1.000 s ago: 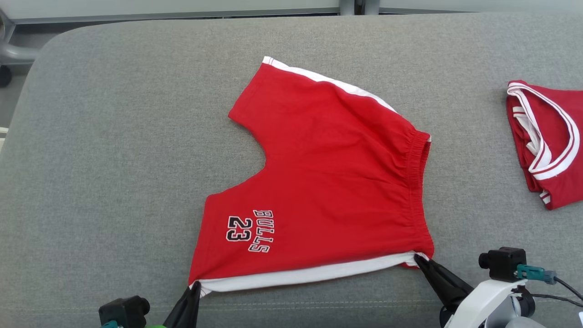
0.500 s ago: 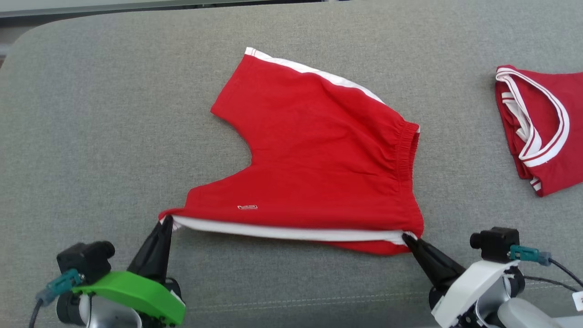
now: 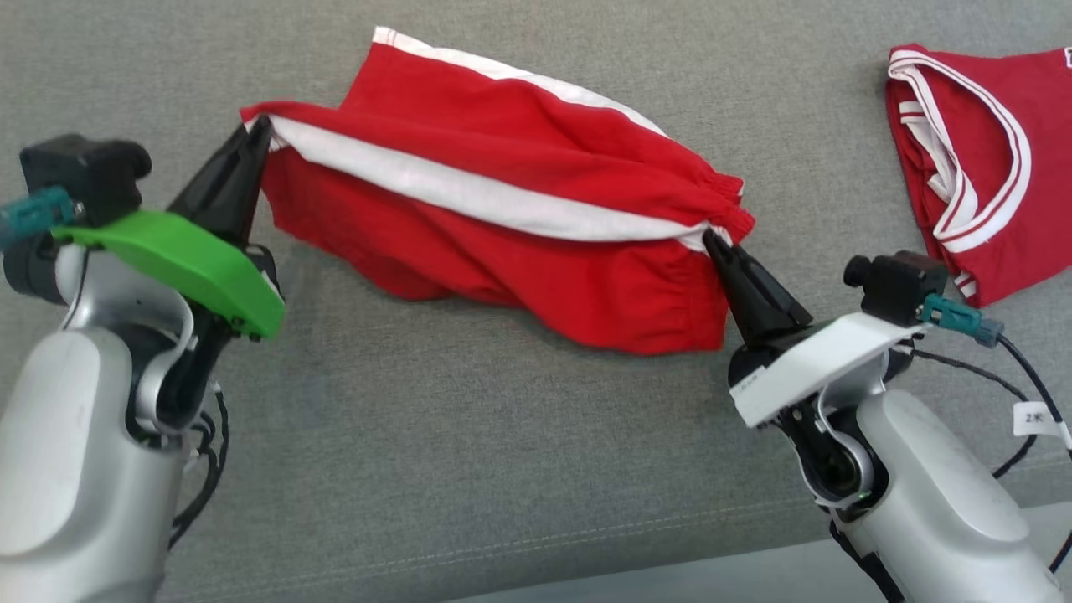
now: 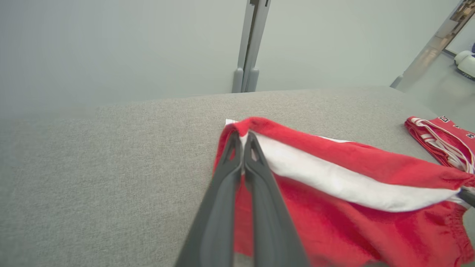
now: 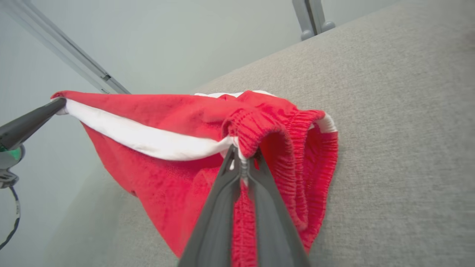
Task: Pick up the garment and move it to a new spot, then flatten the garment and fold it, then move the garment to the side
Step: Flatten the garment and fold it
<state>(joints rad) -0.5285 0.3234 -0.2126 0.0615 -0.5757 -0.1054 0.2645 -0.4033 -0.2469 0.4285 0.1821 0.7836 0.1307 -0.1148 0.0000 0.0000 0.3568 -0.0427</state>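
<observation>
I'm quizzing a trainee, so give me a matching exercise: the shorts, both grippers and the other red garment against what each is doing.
1 red shorts
2 left gripper
3 right gripper
4 other red garment

A shut on the waistband corner
B lying apart on the cushion
C stretched between both grippers
D shut on the leg hem corner

Pairs: 1-C, 2-D, 3-A, 4-B

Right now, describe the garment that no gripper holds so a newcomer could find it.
On the grey cushion, look to the right, past the right gripper. A folded red top lies flat there; unlike the lifted red shorts beside it, it has red-and-white striped trim looping round its opening.
</observation>
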